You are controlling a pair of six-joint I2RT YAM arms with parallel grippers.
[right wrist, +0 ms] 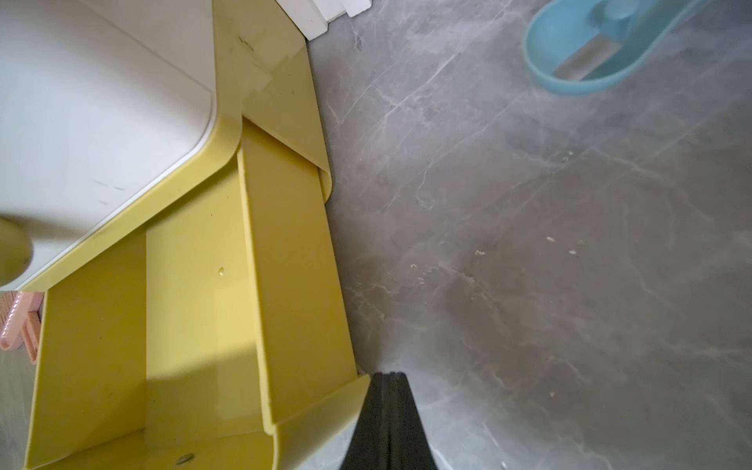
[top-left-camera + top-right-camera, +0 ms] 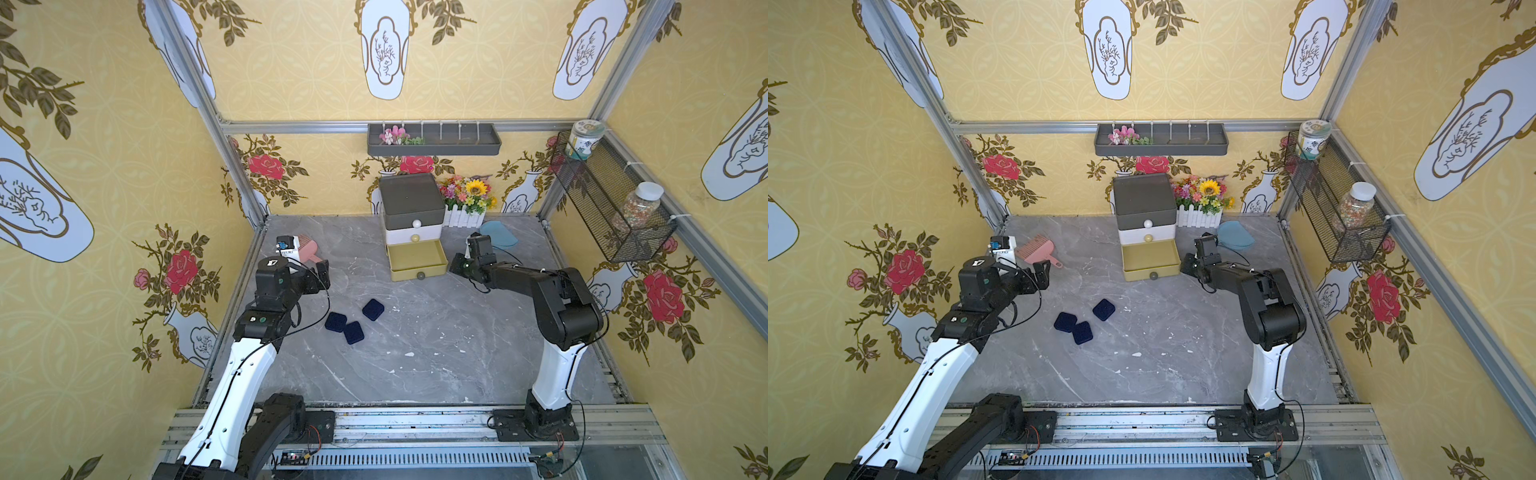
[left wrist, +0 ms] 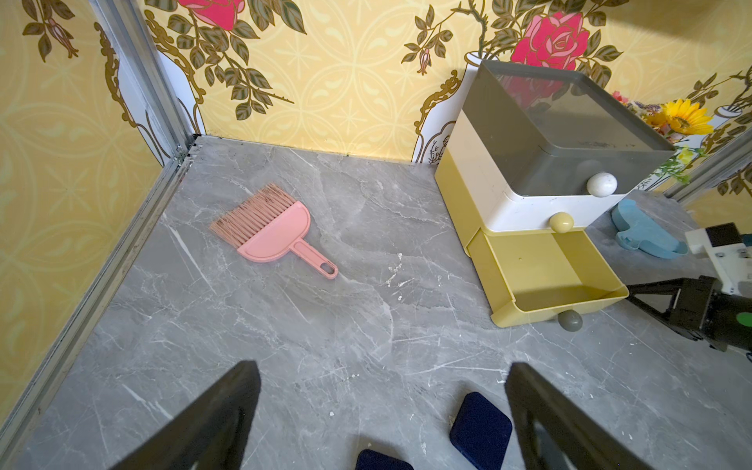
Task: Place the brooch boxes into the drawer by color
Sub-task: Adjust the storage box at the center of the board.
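We've three navy boxes [image 2: 354, 332] unplaced — yellow drawer [image 2: 415, 255] open, empty; left gripper [image 3: 382, 366] apart, right gripper [image 1: 389, 376] together, empty.

The left arm [image 2: 249, 365] reaches forward, elbow raised, with the left gripper [image 3: 381, 365] spread wide and holding nothing, while the right arm [image 2: 557, 365] folds inward, its wrist just behind the right gripper [image 1: 389, 376], whose fingers [image 1: 376, 411] are pressed together, empty.
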